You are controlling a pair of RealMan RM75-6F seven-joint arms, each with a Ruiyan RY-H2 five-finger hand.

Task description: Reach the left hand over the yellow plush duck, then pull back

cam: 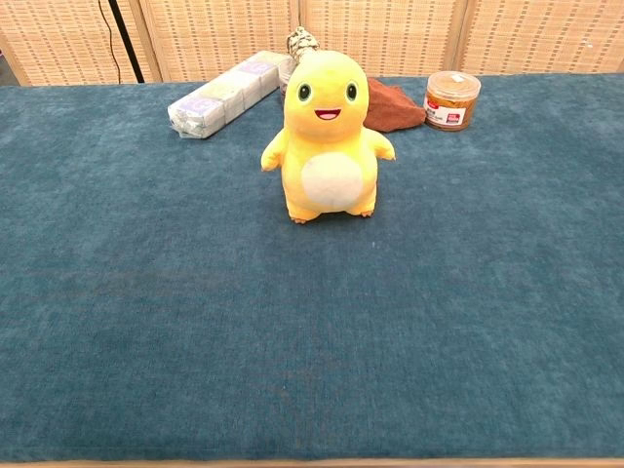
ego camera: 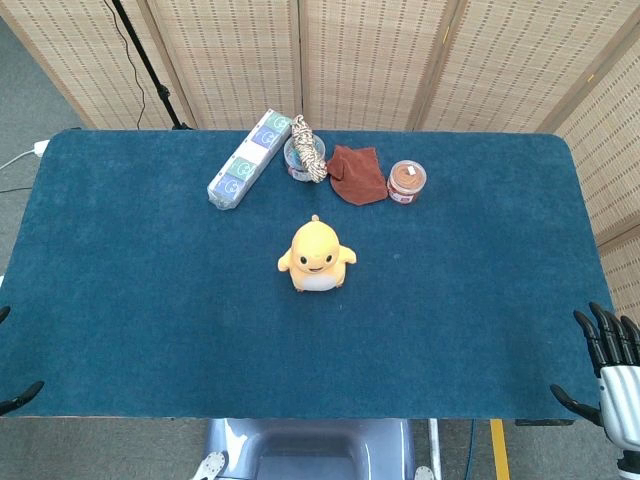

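Note:
The yellow plush duck (ego camera: 316, 257) (cam: 328, 136) stands upright near the middle of the blue table (ego camera: 150, 300), facing the front edge. Of my left hand (ego camera: 18, 398) only two dark fingertips show at the left border of the head view, well apart from each other, off the table's front left corner and far from the duck. My right hand (ego camera: 610, 372) hangs off the front right corner with its fingers spread and nothing in it. Neither hand appears in the chest view.
Along the back of the table lie a wrapped tissue pack (ego camera: 248, 160) (cam: 222, 94), a coil of rope on a small jar (ego camera: 307, 152), a brown cloth (ego camera: 358, 175) (cam: 390, 107) and a red-labelled jar (ego camera: 407, 181) (cam: 451, 99). Wicker screens stand behind.

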